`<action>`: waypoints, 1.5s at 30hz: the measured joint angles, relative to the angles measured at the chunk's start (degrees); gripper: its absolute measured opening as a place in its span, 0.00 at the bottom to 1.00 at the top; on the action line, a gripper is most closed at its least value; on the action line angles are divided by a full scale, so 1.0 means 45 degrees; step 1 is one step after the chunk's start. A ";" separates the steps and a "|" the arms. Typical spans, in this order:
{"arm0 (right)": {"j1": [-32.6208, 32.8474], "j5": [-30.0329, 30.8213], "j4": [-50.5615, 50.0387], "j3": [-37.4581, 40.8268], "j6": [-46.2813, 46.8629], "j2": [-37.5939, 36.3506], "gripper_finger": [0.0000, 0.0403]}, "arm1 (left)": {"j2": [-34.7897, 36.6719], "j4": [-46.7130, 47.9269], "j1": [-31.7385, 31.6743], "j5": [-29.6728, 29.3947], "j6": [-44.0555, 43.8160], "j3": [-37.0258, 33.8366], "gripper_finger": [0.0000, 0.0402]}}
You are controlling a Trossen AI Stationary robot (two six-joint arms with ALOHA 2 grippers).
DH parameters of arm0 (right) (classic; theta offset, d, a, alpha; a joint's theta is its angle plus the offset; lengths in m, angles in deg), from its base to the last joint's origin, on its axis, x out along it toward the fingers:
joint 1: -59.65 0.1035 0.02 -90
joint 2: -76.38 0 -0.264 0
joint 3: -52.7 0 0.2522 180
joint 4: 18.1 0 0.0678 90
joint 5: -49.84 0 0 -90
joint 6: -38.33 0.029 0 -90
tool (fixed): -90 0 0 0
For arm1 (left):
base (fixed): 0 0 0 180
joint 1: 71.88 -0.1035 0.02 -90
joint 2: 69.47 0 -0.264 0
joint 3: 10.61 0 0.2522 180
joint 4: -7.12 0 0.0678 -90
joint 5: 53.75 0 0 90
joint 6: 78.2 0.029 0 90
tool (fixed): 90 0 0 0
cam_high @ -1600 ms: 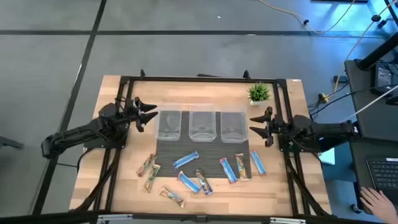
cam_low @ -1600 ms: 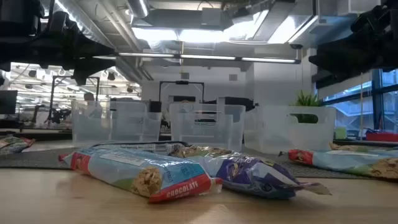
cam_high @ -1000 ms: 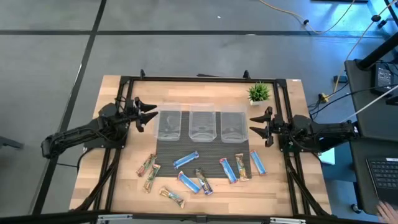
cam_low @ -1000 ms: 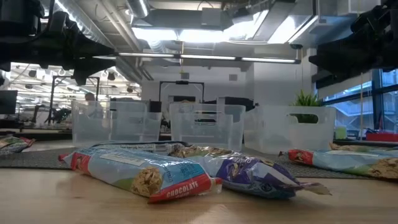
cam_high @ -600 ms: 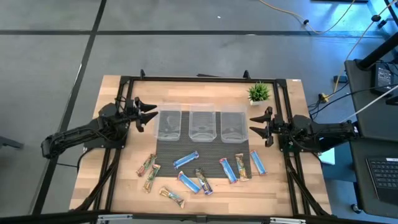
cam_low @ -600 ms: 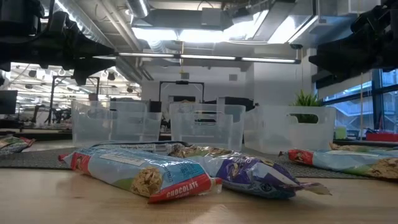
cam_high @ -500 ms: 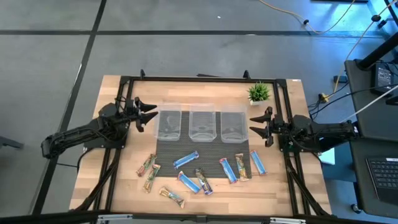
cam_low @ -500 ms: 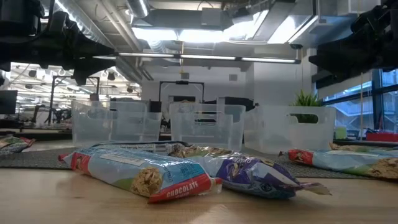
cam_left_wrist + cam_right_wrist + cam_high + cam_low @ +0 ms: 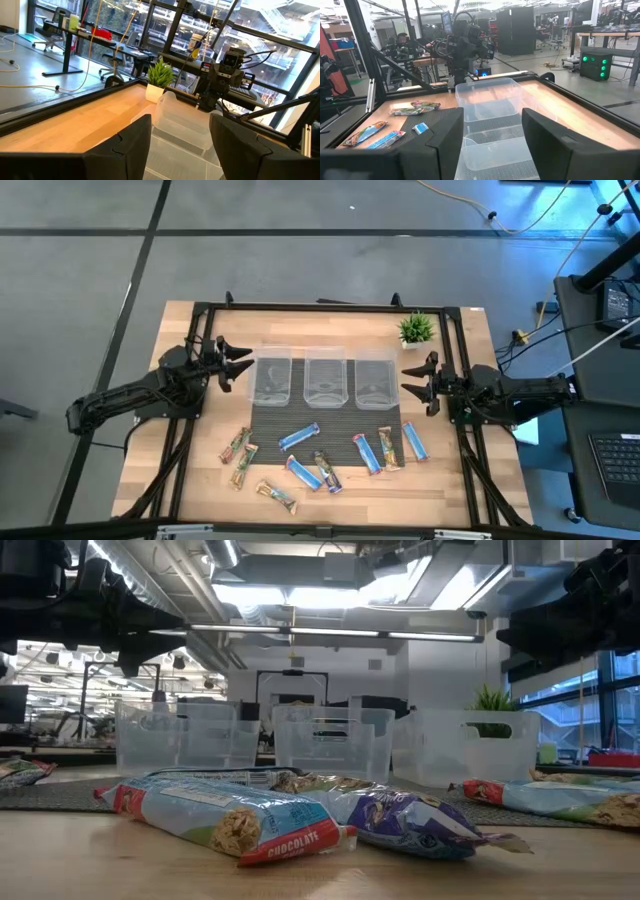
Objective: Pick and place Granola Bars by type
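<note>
Both end effectors, left point(image 9: 238, 366) and right point(image 9: 415, 383), hover half open, empty, beside the bins point(image 9: 325, 382). Granola Bars point(image 9: 300, 437) overlap; risk of grabbing two types.

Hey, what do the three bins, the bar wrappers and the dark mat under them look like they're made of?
The bins look like clear, glossy rigid plastic: the mat shows through their walls. The bar wrappers seem to be thin printed foil or plastic film, shiny and crinkled at the sealed ends. The dark mat looks matte and finely ribbed, perhaps rubber or woven fabric; which one is unclear.
</note>
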 joint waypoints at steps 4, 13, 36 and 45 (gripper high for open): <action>-0.0003 0.0000 -0.0003 0.0000 0.0000 0.0000 0.51 | 0.0002 0.0000 0.0000 0.0000 0.0000 0.0003 0.49; 0.0000 0.0002 -0.0003 0.0000 -0.0002 0.0000 0.51 | 0.0001 0.0000 -0.0004 0.0000 0.0000 0.0001 0.49; 0.0000 0.1249 0.0034 -0.1036 -0.1329 0.0658 0.51 | 0.0000 0.0000 0.0000 0.0000 0.0000 0.0002 0.48; 0.0000 0.3509 -0.6139 -0.6990 0.1638 0.6388 0.51 | 0.0004 0.0000 -0.0004 0.0000 0.0000 0.0005 0.48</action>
